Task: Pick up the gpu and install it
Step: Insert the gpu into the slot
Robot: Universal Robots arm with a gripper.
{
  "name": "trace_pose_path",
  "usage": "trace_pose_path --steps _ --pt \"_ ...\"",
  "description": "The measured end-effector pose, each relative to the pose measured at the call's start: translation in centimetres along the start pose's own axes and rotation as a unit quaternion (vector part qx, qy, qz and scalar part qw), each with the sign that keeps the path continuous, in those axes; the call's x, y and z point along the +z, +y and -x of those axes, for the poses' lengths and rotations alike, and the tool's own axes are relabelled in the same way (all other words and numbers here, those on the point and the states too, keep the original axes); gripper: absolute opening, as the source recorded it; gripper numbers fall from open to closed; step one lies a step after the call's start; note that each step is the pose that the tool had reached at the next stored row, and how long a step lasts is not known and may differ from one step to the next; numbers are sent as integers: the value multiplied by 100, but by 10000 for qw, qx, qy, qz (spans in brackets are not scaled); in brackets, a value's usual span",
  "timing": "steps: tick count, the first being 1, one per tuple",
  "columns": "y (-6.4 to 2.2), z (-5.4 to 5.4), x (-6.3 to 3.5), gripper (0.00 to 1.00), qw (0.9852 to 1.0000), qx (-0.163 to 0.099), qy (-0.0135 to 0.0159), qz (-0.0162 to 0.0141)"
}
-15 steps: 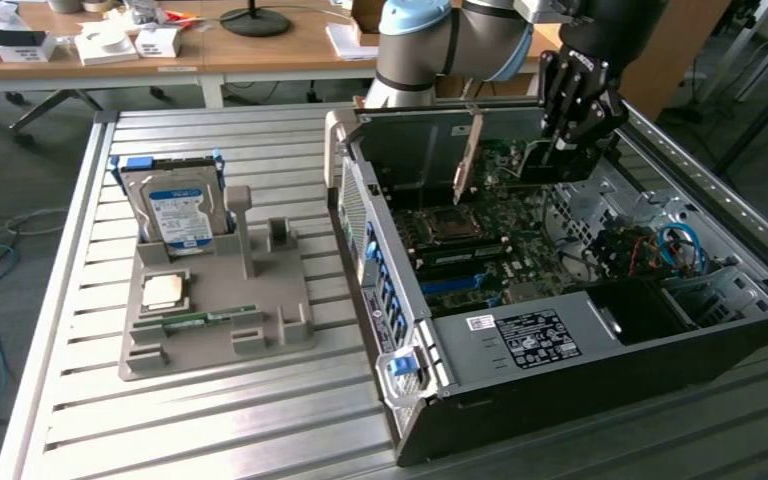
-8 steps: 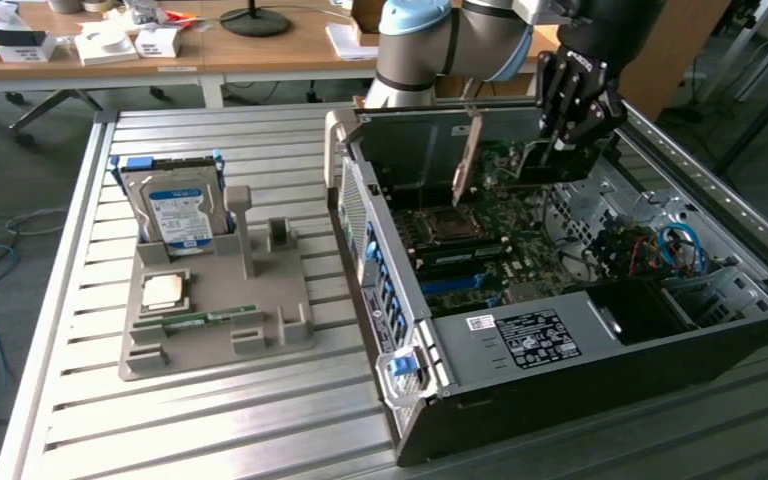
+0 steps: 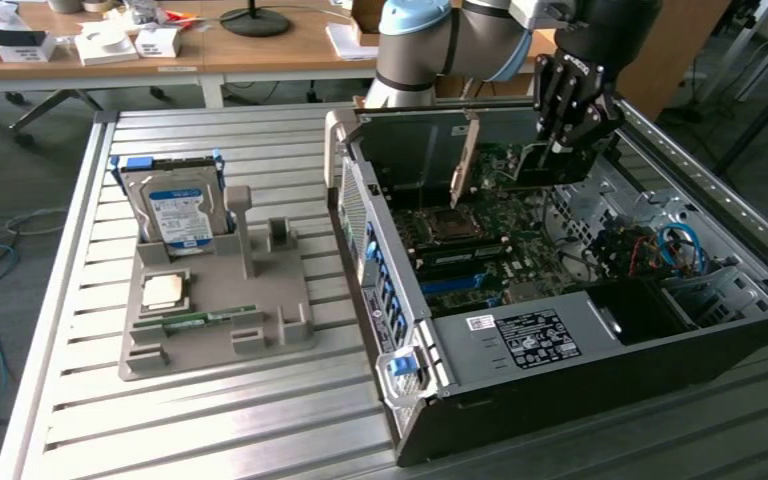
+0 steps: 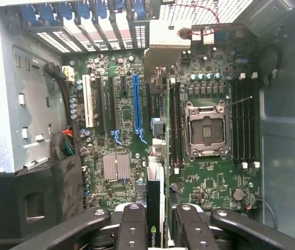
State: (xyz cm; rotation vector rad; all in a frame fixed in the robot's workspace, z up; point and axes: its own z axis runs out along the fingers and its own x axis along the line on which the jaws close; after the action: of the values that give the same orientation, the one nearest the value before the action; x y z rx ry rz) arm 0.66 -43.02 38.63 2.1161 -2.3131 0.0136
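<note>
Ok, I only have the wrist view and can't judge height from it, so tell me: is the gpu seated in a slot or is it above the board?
Observer: Not seated. In the exterior view the gpu hangs upright in the gripper, and its lower edge looks clear of the motherboard.
Operator: How does the case lie?
Observer: The case lies on its side on the slatted table, with its open side up.
Operator: What sits outside the case?
Observer: At the exterior view's left, a grey holder carries an upright hard drive and a memory stick lying flat.
</note>
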Motion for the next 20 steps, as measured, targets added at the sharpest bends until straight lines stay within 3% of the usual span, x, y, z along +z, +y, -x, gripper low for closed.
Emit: trace_pose_path --steps 20 --pt "1 1 53 26 10000 1 -8 0"
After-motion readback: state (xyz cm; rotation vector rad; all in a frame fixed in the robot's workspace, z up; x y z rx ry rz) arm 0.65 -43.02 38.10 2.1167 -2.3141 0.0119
